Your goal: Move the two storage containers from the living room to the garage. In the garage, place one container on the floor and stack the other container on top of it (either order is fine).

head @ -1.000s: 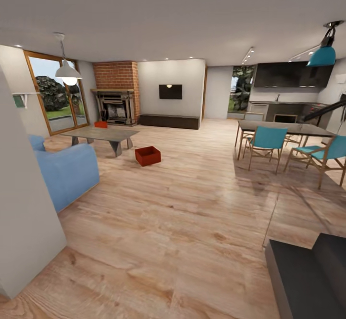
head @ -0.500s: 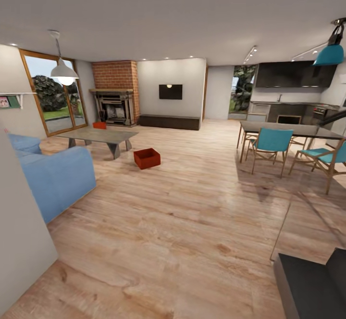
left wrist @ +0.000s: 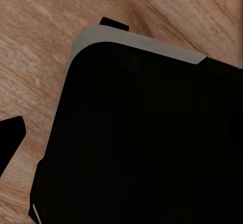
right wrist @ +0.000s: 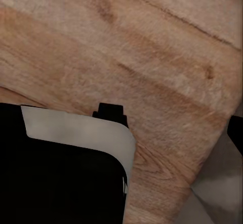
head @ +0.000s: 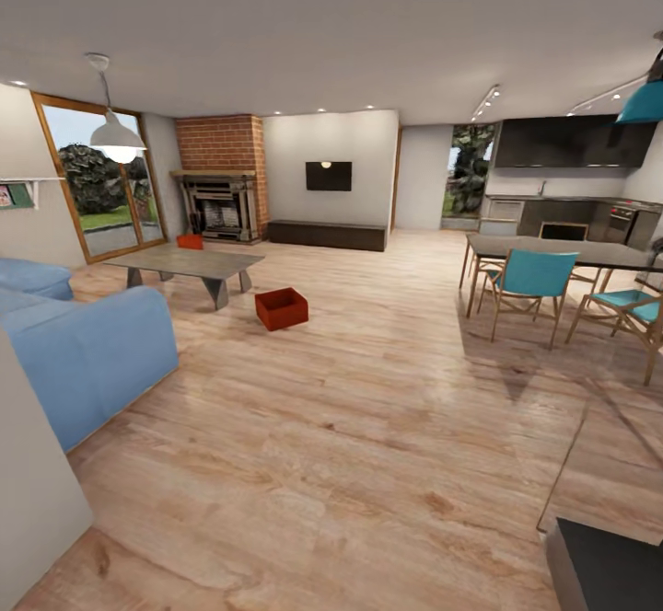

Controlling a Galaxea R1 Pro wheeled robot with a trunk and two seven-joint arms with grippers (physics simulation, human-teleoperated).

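Living room with light wood-plank floor [head: 368,427] is lying ahead; robot looks to be in transit, nothing picked up yet. One orange-red lidless plastic storage bin [head: 282,307] is sitting on the planks just beside the grey low coffee table; the second orange-red bin [head: 191,241] is showing beyond that table, near the brick fireplace [head: 221,178]. Wrist views are looking down at planks and the robot's dark base panel [left wrist: 152,143], likely arms tucked for driving. Claw state: cannot tell for either. Next job, I'd judge: closing on the nearer bin.
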